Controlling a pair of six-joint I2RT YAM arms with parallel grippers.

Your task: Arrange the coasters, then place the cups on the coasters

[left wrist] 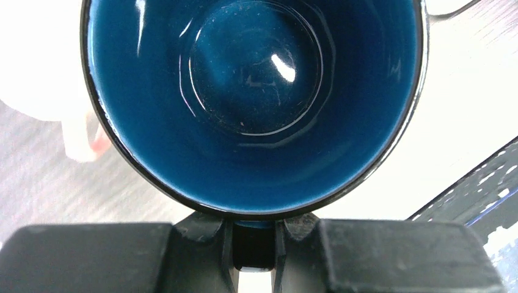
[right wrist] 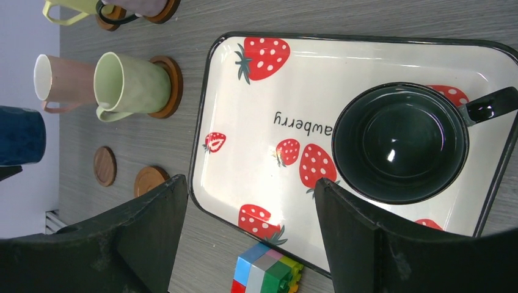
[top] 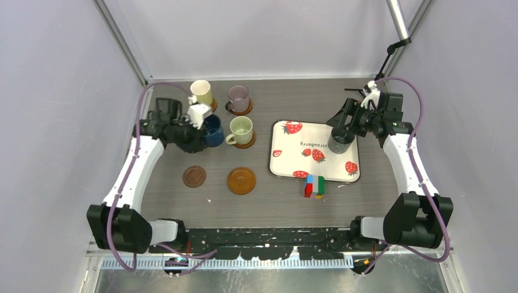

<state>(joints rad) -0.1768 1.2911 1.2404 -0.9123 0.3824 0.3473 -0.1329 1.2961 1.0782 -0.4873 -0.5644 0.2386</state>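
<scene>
Two bare coasters (top: 241, 180) are lying toward 7 o'clock on a dark grey wood-grain table (top: 379, 183), which pale walls (top: 61, 91) and metal posts (top: 124, 46) are enclosing. Toward 10 o'clock, the left gripper (left wrist: 253, 235) is pinching the handle of the dark blue cup (left wrist: 253, 104), whose mouth is facing the wrist camera. The right gripper (right wrist: 250, 186) is hovering, jaws spread wide, above the grey cup (right wrist: 400, 143), which is standing upright on the strawberry tray (right wrist: 256, 91) with its handle pointing to 3 o'clock. The green cup (top: 240, 129) is pointing its handle to 9 o'clock.
</scene>
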